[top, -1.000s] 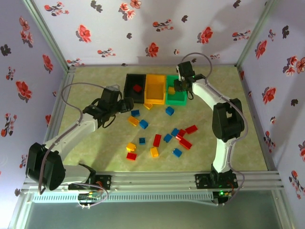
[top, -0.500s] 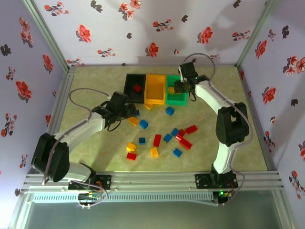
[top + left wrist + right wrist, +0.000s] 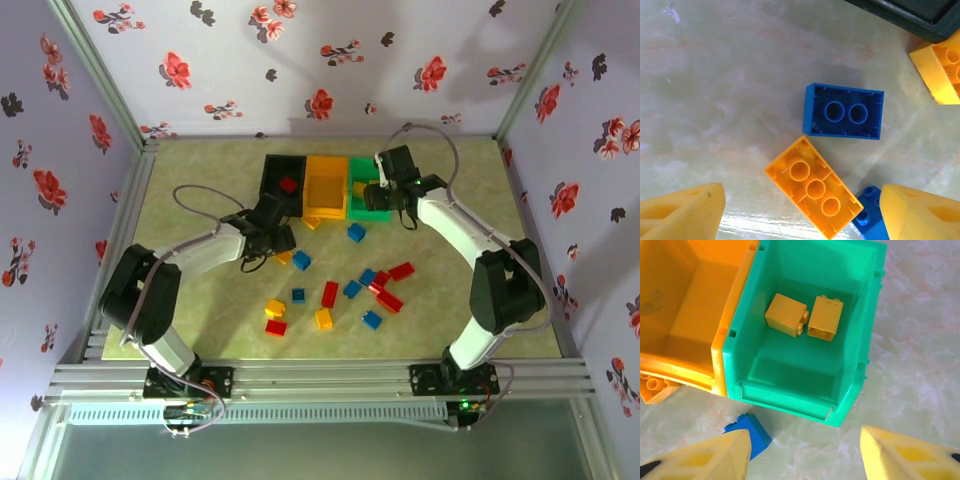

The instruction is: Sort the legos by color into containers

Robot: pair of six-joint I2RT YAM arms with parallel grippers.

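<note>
Currently my left pincer [image 3: 800, 197] stands open over an orange brick [image 3: 812, 186]; my right pincer [image 3: 805, 440], open and empty, hangs over the green bin [image 3: 790, 405] with two yellow bricks [image 3: 786, 315] inside.

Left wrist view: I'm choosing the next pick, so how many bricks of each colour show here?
Blue plastic bricks: 2
Yellow-orange plastic bricks: 2
Total: 4

No legible text, label, brand or number: none on legos [image 3: 812, 187], containers [image 3: 790, 385], flowered walls [image 3: 300, 60].
</note>
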